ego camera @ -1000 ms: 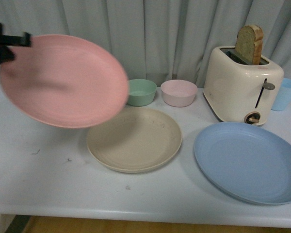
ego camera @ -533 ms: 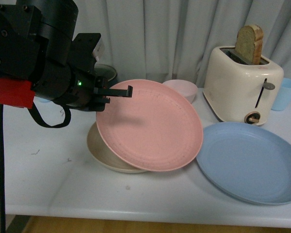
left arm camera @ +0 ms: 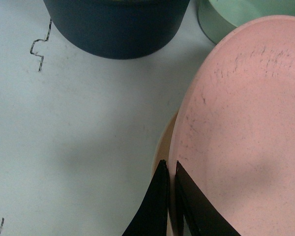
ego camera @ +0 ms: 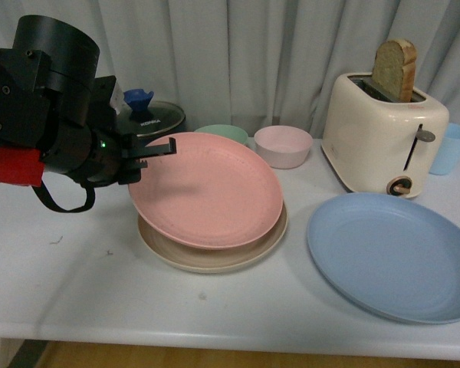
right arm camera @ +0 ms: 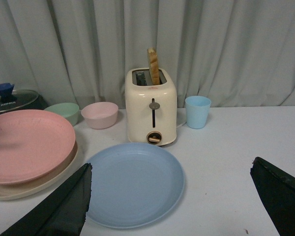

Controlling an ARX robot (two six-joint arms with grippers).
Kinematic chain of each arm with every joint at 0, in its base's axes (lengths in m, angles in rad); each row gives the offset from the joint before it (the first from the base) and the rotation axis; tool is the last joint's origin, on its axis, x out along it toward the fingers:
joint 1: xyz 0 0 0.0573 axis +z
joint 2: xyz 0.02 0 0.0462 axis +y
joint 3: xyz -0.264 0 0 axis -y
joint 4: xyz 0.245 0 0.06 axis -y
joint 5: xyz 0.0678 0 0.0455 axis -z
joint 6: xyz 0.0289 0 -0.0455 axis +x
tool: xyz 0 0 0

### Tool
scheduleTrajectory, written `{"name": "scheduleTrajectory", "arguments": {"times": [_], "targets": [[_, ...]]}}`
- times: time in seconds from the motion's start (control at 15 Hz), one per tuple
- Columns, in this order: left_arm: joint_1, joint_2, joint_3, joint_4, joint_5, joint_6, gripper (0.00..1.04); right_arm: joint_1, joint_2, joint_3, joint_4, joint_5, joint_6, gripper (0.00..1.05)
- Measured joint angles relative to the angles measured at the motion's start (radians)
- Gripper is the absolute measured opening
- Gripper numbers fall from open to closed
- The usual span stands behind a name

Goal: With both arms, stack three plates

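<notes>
My left gripper (ego camera: 155, 150) is shut on the left rim of the pink plate (ego camera: 207, 189). The pink plate lies tilted on the beige plate (ego camera: 215, 257), whose rim shows under it at the table's middle. In the left wrist view the two black fingers (left arm camera: 160, 206) pinch the pink plate's (left arm camera: 246, 123) edge, with the beige plate (left arm camera: 163, 142) just beneath. The light blue plate (ego camera: 391, 253) lies flat at the right. In the right wrist view my right gripper (right arm camera: 172, 196) is open and empty, above the table near the blue plate (right arm camera: 132, 182); the pink plate (right arm camera: 24, 145) and the beige plate (right arm camera: 34, 184) show there too.
A cream toaster (ego camera: 383, 142) with a bread slice stands at the back right, a blue cup (ego camera: 451, 148) beside it. A green bowl (ego camera: 222, 132), a pink bowl (ego camera: 282, 146) and a dark pot with lid (ego camera: 149, 119) stand behind the plates.
My left arm has carried the pink plate from the upper left down and right over the beige plate, then back left a little, lowering it onto the beige plate.
</notes>
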Motion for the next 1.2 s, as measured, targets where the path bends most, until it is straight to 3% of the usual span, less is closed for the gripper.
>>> {"name": "scheduleTrajectory", "arguments": {"times": [0.2,0.47,0.73,0.8,0.87,1.0,1.13,1.2], "targets": [[-0.004,0.013,0.000,-0.037,0.006,-0.011,0.06,0.000,0.000,0.000,0.000,0.000,0.000,0.98],[0.023,-0.022,-0.016,0.023,0.055,-0.066,0.53,0.000,0.000,0.000,0.000,0.000,0.000,0.98],[0.053,-0.353,-0.204,0.302,0.017,-0.053,1.00,0.000,0.000,0.000,0.000,0.000,0.000,0.98],[0.050,-0.438,-0.257,0.351,0.009,-0.020,0.96,0.000,0.000,0.000,0.000,0.000,0.000,0.98],[0.053,-0.529,-0.363,0.484,-0.034,0.071,0.84,0.000,0.000,0.000,0.000,0.000,0.000,0.98],[0.115,-0.835,-0.613,0.399,0.000,0.201,0.57,0.000,0.000,0.000,0.000,0.000,0.000,0.98],[0.139,-1.031,-0.760,0.448,0.015,0.230,0.31,0.000,0.000,0.000,0.000,0.000,0.000,0.98],[0.178,-1.072,-0.824,0.459,0.076,0.237,0.17,0.000,0.000,0.000,0.000,0.000,0.000,0.98]]}}
